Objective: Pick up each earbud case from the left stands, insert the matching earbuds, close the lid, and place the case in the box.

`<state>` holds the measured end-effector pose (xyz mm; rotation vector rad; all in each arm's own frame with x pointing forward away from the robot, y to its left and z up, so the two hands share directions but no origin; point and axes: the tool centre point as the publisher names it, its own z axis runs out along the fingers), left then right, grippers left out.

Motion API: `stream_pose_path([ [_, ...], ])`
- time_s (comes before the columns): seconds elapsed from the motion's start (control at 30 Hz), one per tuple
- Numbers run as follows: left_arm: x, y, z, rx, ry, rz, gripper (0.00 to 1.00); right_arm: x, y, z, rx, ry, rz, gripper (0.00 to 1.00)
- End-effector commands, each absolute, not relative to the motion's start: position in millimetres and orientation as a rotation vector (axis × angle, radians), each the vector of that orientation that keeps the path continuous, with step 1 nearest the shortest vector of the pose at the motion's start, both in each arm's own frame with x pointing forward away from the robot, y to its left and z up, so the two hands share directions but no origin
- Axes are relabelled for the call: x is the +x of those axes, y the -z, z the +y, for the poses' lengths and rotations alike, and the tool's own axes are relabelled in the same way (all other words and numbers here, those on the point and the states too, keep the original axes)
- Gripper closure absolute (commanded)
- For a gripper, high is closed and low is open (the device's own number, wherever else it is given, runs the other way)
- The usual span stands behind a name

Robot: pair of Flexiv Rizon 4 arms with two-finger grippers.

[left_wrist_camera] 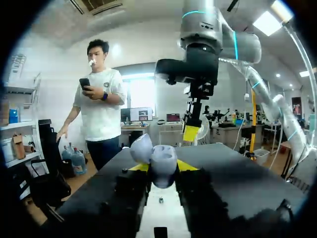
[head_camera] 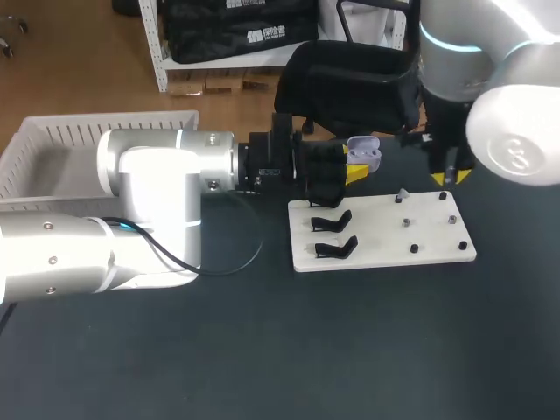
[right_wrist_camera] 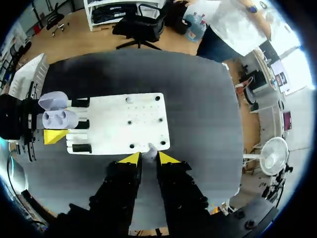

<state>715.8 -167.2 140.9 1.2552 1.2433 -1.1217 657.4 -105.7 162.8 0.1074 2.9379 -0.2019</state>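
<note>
Nearest on the dark table lies a white board. Three black stands sit one behind the other at its left end, and small dark pegs dot its right half. A small grey piece stands near the board's far edge; I cannot tell what it is.

Just past the stands, at the far left corner of the board, the left gripper holds the lavender earbud case above the table. One yellow fingertip presses on each side of the case. Its lid stands open, and the right wrist view shows two round hollows in the case body.

The right gripper hangs above the board, apart from the case. Its fingers are almost together and pinch a small white earbud at the very tips.

Farthest, at the table's left, is the white slatted box. The left arm hides most of its inside, so its contents cannot be told.
</note>
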Motion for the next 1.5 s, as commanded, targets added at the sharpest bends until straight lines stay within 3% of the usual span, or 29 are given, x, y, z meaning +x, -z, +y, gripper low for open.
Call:
stream_pose_path([
  [0.03, 713.7, -140.0, -167.2, 1.248, 1.115, 1.241, 1.00, 649.9, -176.8, -71.3, 1.001, 0.162, 2.773, 1.00],
  [0.33, 713.7, -140.0, -167.2, 1.248, 1.115, 1.241, 1.00, 643.5, -201.6, -37.2, 1.017, 0.197, 2.699, 1.00],
  [0.83, 713.7, -140.0, -167.2, 1.248, 1.115, 1.241, 1.00, 643.5, -201.6, -37.2, 1.017, 0.197, 2.699, 1.00],
  [1.5, 713.7, -140.0, -167.2, 1.248, 1.115, 1.241, 1.00, 668.9, -227.4, 5.8, 1.086, 0.063, 2.801, 1.00],
])
